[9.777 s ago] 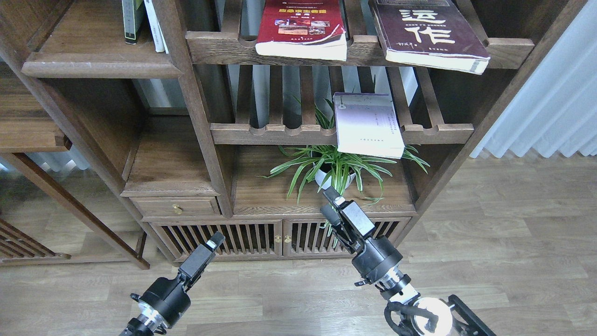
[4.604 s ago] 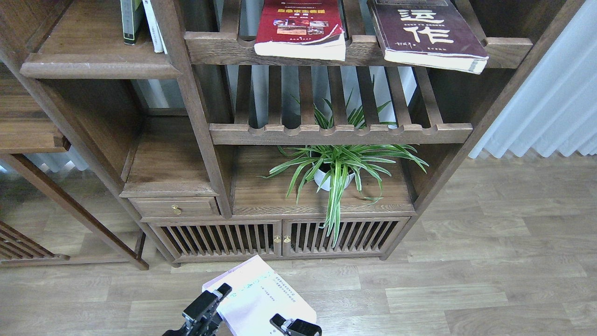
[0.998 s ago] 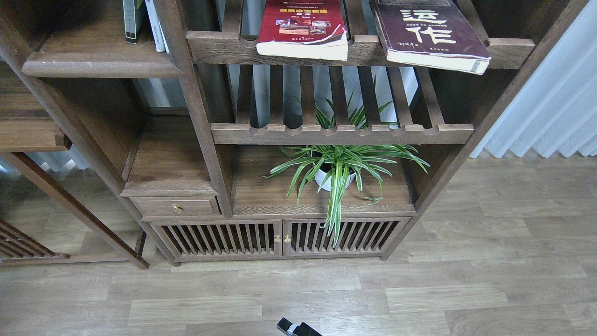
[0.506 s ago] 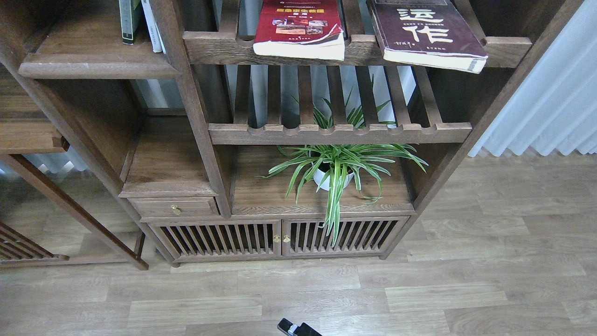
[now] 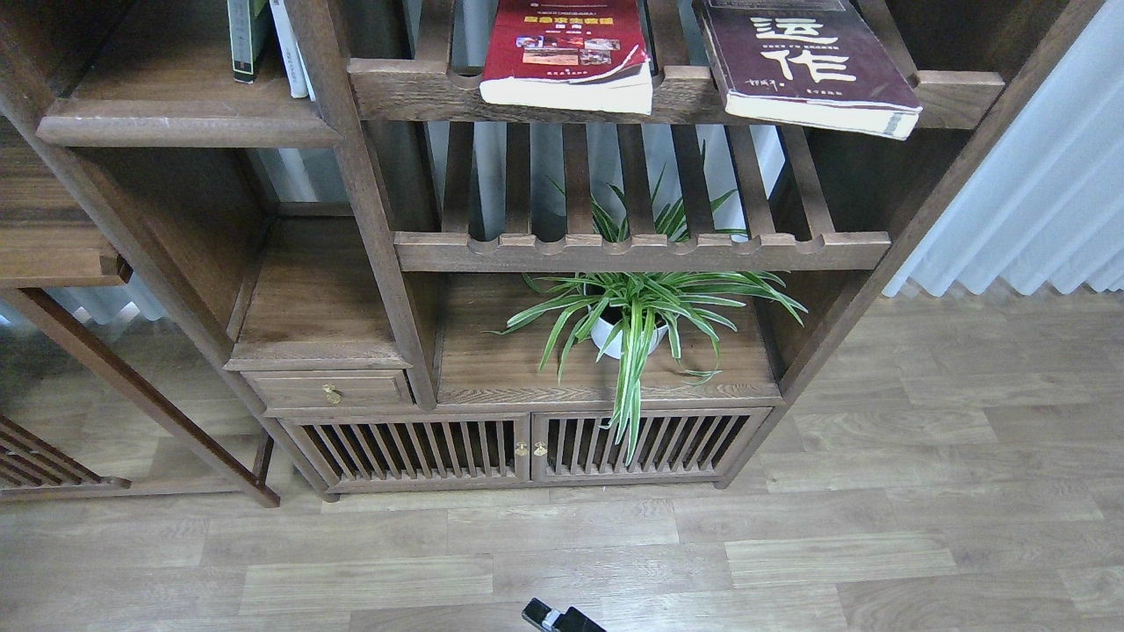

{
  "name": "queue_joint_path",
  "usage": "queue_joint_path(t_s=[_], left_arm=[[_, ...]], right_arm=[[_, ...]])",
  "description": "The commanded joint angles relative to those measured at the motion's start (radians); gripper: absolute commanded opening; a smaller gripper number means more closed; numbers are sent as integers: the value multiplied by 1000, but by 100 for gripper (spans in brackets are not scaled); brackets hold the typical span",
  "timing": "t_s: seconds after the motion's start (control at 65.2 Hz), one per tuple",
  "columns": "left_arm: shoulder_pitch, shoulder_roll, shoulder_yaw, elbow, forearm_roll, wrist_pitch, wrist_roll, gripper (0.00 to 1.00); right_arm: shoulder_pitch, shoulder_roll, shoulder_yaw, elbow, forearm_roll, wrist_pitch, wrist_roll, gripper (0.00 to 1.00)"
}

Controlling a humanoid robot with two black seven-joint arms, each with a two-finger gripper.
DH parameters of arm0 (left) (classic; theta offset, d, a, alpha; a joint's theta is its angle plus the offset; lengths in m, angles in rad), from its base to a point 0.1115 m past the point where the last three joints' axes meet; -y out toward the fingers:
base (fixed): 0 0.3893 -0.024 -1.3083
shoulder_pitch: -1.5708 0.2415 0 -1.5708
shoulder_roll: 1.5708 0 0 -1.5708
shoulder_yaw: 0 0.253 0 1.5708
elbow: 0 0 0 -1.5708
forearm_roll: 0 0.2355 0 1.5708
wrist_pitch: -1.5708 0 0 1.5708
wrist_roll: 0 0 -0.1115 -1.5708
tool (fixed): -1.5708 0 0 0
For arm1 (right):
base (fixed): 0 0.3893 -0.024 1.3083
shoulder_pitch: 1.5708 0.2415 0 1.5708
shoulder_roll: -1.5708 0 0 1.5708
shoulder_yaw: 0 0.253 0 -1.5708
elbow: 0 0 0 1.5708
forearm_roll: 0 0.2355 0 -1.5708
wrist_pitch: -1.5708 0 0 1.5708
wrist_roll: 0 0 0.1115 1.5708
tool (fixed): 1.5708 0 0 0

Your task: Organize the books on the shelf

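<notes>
The bright red book lies flat on the upper slatted rack, overhanging its front rail. The thick maroon book with white characters lies to its right, also overhanging. The pale lavender book is out of view. The solid dark-brown shelf with a rounded front edge is at the upper left. Only a black tip of my right gripper shows at the bottom edge, far below the books; its fingers cannot be told apart. My left gripper is out of view.
Two upright books stand at the right end of the solid shelf. A spider plant in a white pot sits under the lower slatted rack. Below are a small drawer and slatted cabinet doors. Curtain at right.
</notes>
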Motion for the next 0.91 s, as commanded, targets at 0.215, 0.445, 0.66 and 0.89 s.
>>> queue_joint_path(t_s=[0.215,0.445,0.66,0.89], left_arm=[[-12,10,25,1,192,0,-69,2],[-12,1,28,-8,580,0,-403,2],[2,-7,42,-15,623,0,-460,2],[4,-31,51,-16,666,0,-454,2]], right_arm=[[0,0,0,1,-1,0,0,98],[3,0,0,6,-1,0,0,98],[3,0,0,6,-1,0,0,98],[4,0,2,6,1,0,0,98]])
